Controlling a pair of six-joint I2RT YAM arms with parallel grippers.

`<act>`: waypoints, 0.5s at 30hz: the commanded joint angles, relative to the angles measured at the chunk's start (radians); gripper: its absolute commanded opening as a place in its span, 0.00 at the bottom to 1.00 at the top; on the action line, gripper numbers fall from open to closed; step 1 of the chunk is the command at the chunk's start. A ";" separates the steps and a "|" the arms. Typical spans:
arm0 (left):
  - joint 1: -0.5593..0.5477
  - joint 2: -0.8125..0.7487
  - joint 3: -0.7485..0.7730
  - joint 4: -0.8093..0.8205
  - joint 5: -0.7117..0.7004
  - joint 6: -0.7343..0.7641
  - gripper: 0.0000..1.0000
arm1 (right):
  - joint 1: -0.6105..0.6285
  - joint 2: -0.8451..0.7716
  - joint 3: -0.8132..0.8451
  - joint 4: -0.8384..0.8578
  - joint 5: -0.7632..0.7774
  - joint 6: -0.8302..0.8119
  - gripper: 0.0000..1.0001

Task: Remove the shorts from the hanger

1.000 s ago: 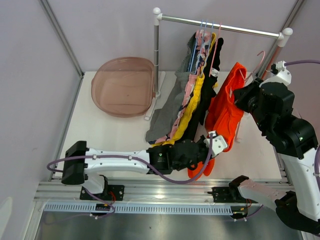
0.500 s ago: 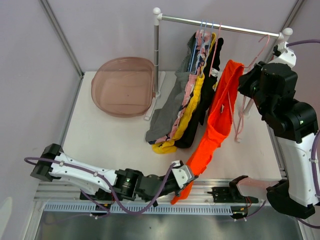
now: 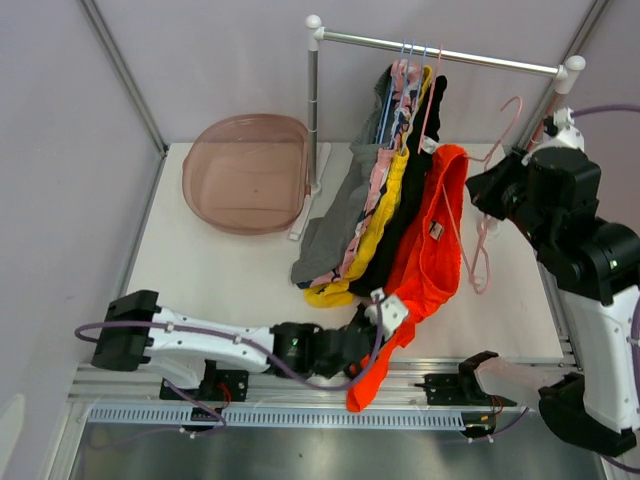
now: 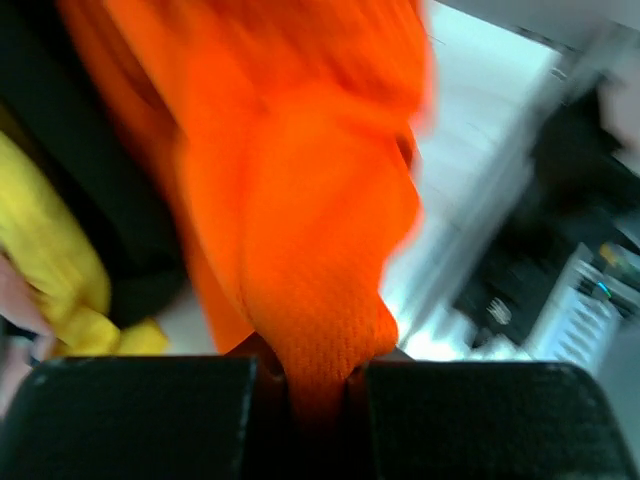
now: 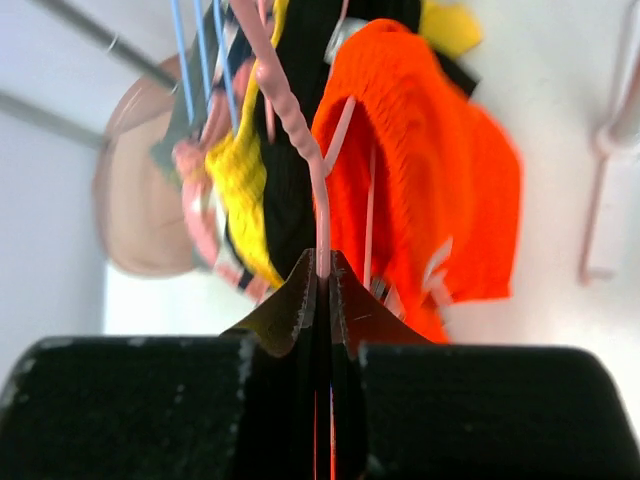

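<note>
1. Shorts in bright orange [image 3: 428, 250] lie stretched along a slanted line. Their near end droops over the near edge of the table [image 3: 220, 270], and their far end rises to the right, up toward the hanger.
2. The left gripper [image 3: 388, 312] lies low near that edge, its jaws pinched narrowly on the lower part of the orange cloth. The left wrist view shows a fold of fabric squeezed between the two black fingers.
3. Just left of the orange pair, the black shorts [image 3: 400, 225], yellow shorts [image 3: 372, 240], patterned pink shorts [image 3: 403, 100] and grey shorts [image 3: 335, 225] hang side by side. Their long axes run from the rail down to hems resting on the table.
4. The right gripper [image 5: 322, 275] is up on the right, clamped tight on the thin wire of a pink hanger [image 5: 290, 115]. The top of the orange shorts is beside that wire.
5. A brownish tub [image 3: 245, 172] sits at the far left of the table.
6. The metal rail [image 3: 470, 55] crosses at the far side.
</note>
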 commanded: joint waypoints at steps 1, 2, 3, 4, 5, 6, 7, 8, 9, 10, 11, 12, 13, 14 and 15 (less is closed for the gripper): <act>0.121 0.047 0.185 -0.020 0.037 0.008 0.00 | 0.009 -0.111 -0.100 0.029 -0.176 0.124 0.00; 0.179 0.081 0.210 -0.053 0.048 0.007 0.00 | 0.014 -0.124 -0.110 0.012 -0.202 0.130 0.00; 0.209 0.104 0.293 -0.075 0.085 -0.005 0.00 | 0.017 -0.127 -0.113 -0.008 -0.221 0.137 0.00; 0.241 0.128 0.326 -0.102 0.115 -0.016 0.00 | 0.020 -0.131 -0.107 -0.043 -0.242 0.146 0.00; 0.299 0.185 0.360 -0.185 0.140 -0.030 0.00 | 0.024 -0.144 -0.104 -0.054 -0.247 0.149 0.00; 0.318 0.213 0.454 -0.219 0.160 -0.050 0.00 | 0.024 -0.153 -0.097 -0.062 -0.248 0.150 0.00; 0.335 0.239 0.481 -0.253 0.186 -0.056 0.00 | 0.024 -0.160 -0.076 -0.076 -0.235 0.154 0.00; 0.349 0.259 0.503 -0.277 0.188 -0.061 0.00 | 0.024 -0.165 -0.056 -0.085 -0.221 0.146 0.00; 0.346 0.271 0.515 -0.305 0.183 -0.067 0.00 | 0.024 -0.159 -0.033 -0.096 -0.201 0.138 0.00; 0.340 0.262 0.498 -0.302 0.207 -0.076 0.00 | 0.024 -0.147 -0.004 -0.128 -0.181 0.126 0.00; 0.317 0.244 0.480 -0.287 0.220 -0.085 0.00 | 0.024 -0.132 0.061 -0.143 -0.142 0.097 0.00; 0.298 0.189 0.414 -0.279 0.218 -0.099 0.00 | 0.023 -0.087 0.096 -0.157 -0.126 0.079 0.00; 0.248 0.158 0.394 -0.279 0.196 -0.104 0.00 | 0.024 -0.063 0.125 -0.175 -0.106 0.060 0.00; 0.214 0.127 0.380 -0.294 0.174 -0.107 0.00 | 0.023 -0.040 0.175 -0.182 -0.068 0.025 0.00; 0.185 0.066 0.357 -0.317 0.156 -0.116 0.00 | 0.024 0.006 0.195 -0.182 -0.048 0.005 0.00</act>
